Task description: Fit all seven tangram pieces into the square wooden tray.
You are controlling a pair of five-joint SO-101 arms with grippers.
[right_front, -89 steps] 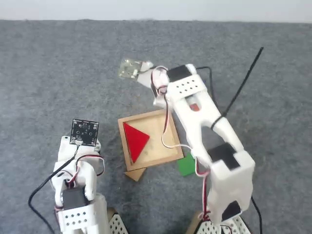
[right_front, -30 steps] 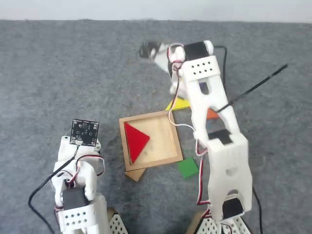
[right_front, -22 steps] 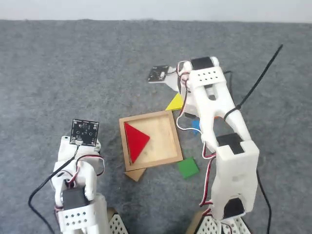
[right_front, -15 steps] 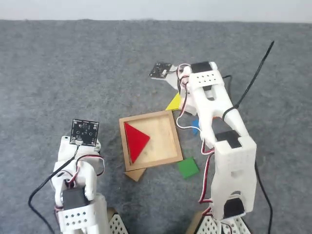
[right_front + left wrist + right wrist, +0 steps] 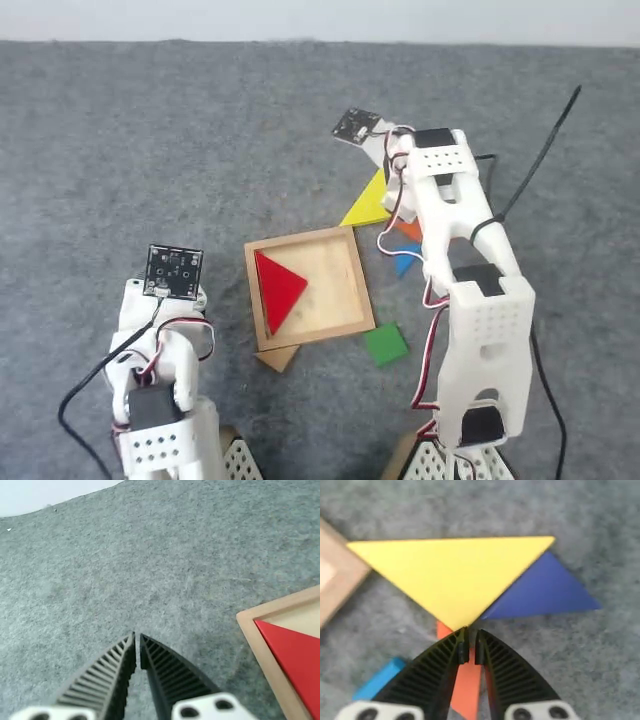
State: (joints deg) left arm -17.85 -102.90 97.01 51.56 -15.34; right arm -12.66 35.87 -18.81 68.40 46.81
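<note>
Holding my right gripper [image 5: 468,647] low over the grey, felt-like table covering [image 5: 150,130], I am pressing its ribbed black fingers [image 5: 437,667] almost together, clenched on nothing. Their tips are sitting at one sharp corner of the large yellow triangle [image 5: 452,572]; I cannot tell whether they are touching it. That piece is lying flat, smooth and matte, just beyond the far right corner of the square wooden tray [image 5: 262,300]. A dark blue triangle [image 5: 540,592] is lying against one of its edges. A narrow orange piece [image 5: 467,682] is showing beneath my fingers, and a light blue piece [image 5: 377,680] is lying just beside it, both outside the tray's right wall.

My left gripper [image 5: 137,645] is hanging over bare covering near the tray's left side, its ridged fingers likewise closed and empty.

Inside the tray, a red triangle [image 5: 277,285] is lying flat against the left wall on pale, smooth wood. A green square [image 5: 385,343] is lying near the tray's near right corner. A wood-coloured triangle [image 5: 279,356] is lying just beside the near edge.
</note>
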